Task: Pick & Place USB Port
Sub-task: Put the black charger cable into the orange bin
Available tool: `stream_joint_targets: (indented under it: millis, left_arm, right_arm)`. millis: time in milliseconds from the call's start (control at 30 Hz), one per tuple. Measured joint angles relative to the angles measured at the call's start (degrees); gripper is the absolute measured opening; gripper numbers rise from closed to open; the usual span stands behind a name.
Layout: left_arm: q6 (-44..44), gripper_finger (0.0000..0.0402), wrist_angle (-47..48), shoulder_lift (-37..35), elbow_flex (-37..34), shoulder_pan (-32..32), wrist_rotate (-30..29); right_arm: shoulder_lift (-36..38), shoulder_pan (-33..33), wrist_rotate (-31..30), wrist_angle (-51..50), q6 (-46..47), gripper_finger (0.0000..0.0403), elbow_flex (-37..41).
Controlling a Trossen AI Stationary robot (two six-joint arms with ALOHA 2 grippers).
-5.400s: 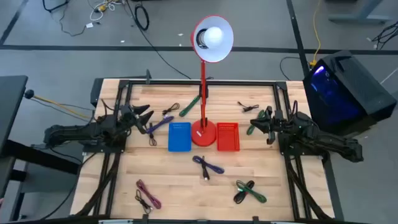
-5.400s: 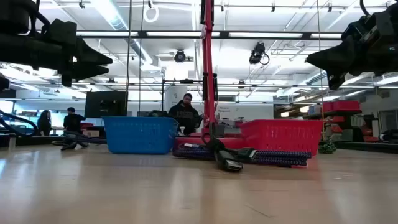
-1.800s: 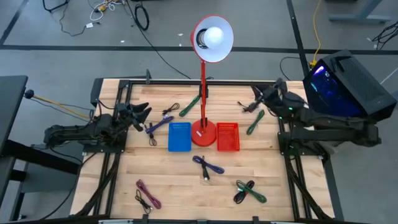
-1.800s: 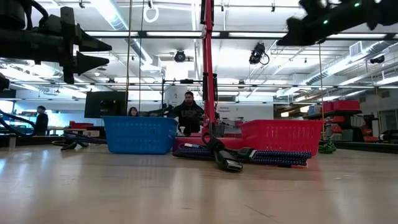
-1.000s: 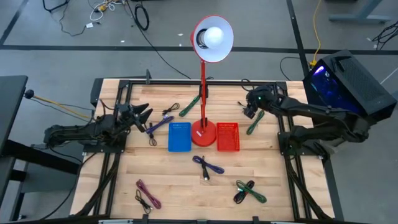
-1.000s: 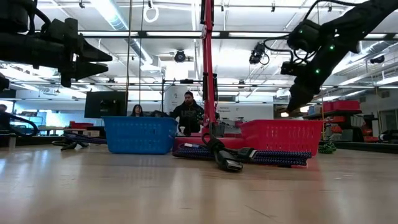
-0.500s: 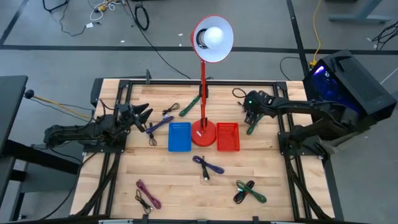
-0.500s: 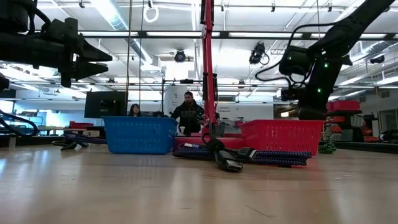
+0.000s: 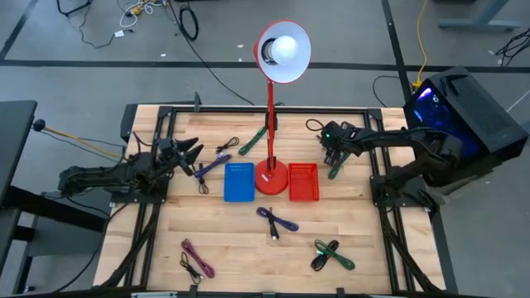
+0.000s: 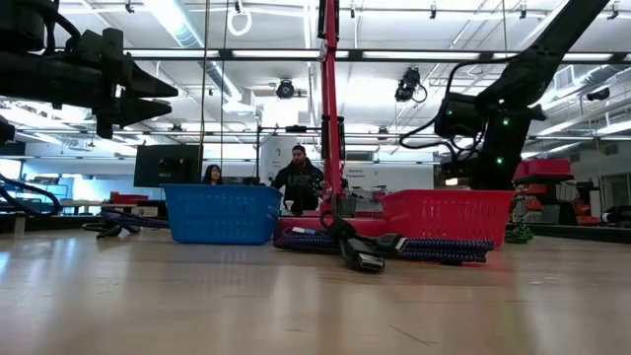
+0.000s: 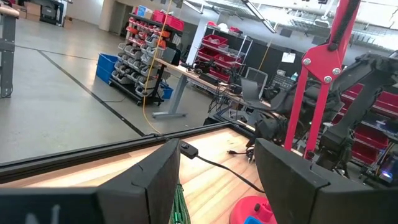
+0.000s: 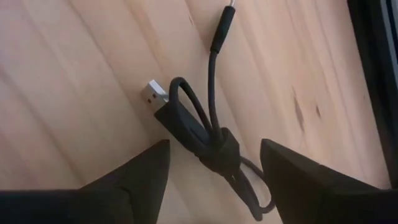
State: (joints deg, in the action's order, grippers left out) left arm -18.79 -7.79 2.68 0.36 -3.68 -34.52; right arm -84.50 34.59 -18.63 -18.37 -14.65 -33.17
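A black USB cable, tied in a small bundle, lies flat on the wood at the table's far right, its metal plug bare. My right gripper points down just above it, open, one finger on each side of the bundle. From above, this gripper covers the cable. At the table's left my left gripper hangs open and holds nothing. A blue basket and a red basket stand at mid-table.
A red desk lamp stands between the baskets. Other bundled cables lie about: green ones, purple-blue ones, a pink one. Black rails frame the table. People sit in the room beyond.
My right gripper has come down from well above the table toward the black cable at the far right, shifting toward the table's far edge, and has tipped to point downward. It now hangs low behind the red basket.
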Motion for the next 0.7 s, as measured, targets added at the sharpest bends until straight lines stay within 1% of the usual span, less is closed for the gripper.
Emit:
stream_joint_targets:
  millis: [67,100,133,233,267,367,467,567,700]
  left_arm:
    - [0.00,0.0213,0.00,0.00,0.00,0.00,0.00]
    - [0.00,0.0213,0.00,0.00,0.00,0.00,0.00]
    - [0.00,0.0213,0.00,0.00,0.00,0.00,0.00]
    - [0.01,0.0213,0.00,0.00,0.00,0.00,0.00]
    - [0.03,0.0213,0.02,0.00,0.00,0.00,0.00]
    - [0.04,0.0213,0.00,0.00,0.00,0.00,-0.09]
    - [0.06,0.0213,0.00,0.00,0.00,0.01,-1.85]
    - [0.01,0.0213,-0.04,0.00,0.00,0.00,-2.87]
    - [-0.87,0.0213,-0.26,0.00,0.00,0.00,-2.95]
  right_arm:
    - [-0.60,0.17,0.39,0.38,-1.23,0.0215,-0.02]
    - [-0.73,0.21,0.54,0.65,-1.81,0.0189,-0.02]
    - [-0.81,0.24,0.74,1.01,-2.00,0.0158,0.07]
    - [-0.91,0.40,0.13,2.24,-2.74,0.0044,0.15]
    - [-0.99,0.49,-0.65,2.54,-2.92,0.0028,0.16]
    - [-1.01,0.54,-1.90,2.84,-0.89,0.0025,0.21]
    - [-0.45,0.38,-1.32,-0.36,0.86,0.0025,-1.70]
    - [1.20,-0.98,1.20,-4.80,3.84,0.0025,-6.77]
    - [4.46,-5.15,3.42,-11.54,5.95,0.0025,-15.28]
